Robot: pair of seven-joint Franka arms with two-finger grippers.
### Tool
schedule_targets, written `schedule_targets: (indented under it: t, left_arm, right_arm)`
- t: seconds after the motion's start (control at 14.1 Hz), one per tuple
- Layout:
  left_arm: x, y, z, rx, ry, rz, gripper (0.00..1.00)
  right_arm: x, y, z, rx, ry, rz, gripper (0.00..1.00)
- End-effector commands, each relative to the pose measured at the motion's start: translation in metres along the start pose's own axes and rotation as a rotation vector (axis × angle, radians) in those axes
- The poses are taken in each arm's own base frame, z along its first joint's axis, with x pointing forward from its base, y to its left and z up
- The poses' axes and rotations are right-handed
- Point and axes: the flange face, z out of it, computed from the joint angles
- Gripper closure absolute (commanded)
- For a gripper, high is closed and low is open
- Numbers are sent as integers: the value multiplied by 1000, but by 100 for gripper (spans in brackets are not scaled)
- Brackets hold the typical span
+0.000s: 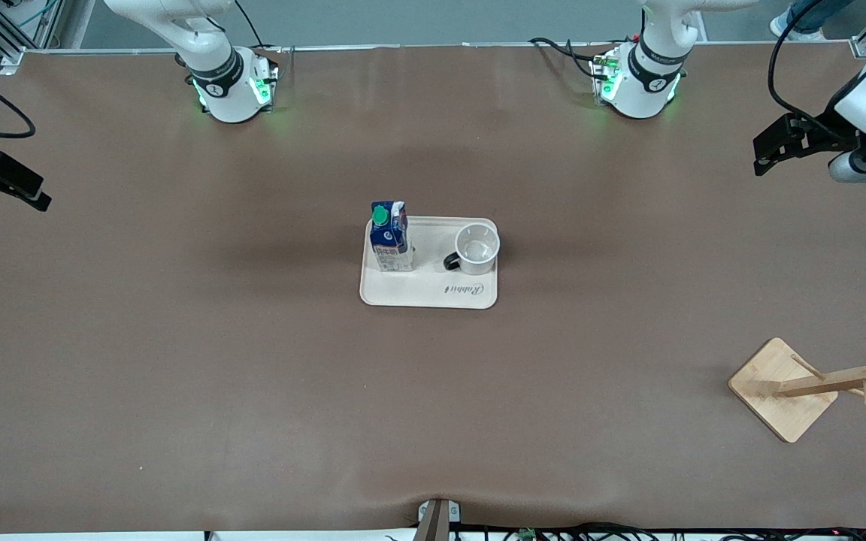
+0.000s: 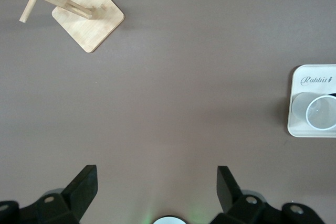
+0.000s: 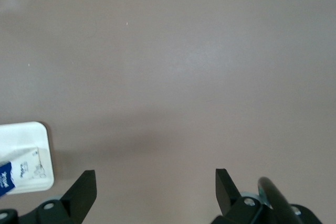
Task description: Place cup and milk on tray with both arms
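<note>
A: Where do things stand?

B: The small dark blue milk carton with the green cap [image 1: 390, 237] stands upright on the flat cream rectangular tray [image 1: 418, 293] in the middle of the brown desk [image 1: 177, 338]. The small white mug with the black handle [image 1: 476, 249] sits on the tray too, beside the carton, toward the left arm's end.

A: And the tools?

B: The left tool [image 2: 157, 184] hangs over bare desk at its own end, jaws spread wide, holding nothing. The right tool [image 3: 156, 184] is likewise wide open and empty at its end.

A: Anything left?

B: Judging by this, no; both placements look done. The bamboo rack [image 1: 809, 385] lies well apart.
</note>
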Motion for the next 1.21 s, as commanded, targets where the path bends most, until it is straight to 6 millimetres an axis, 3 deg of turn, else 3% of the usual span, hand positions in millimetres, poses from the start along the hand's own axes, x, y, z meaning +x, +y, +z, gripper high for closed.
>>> schedule_targets:
  t: [0.0, 1.13]
  left_arm:
    - [2, 0, -4, -11, 10, -6, 0]
    - [8, -5, -2, -4, 7, 10, 0]
  right_arm:
    - [-4, 11, -1, -11, 7, -27, 0]
    - [-8, 4, -1, -12, -17, 34, 0]
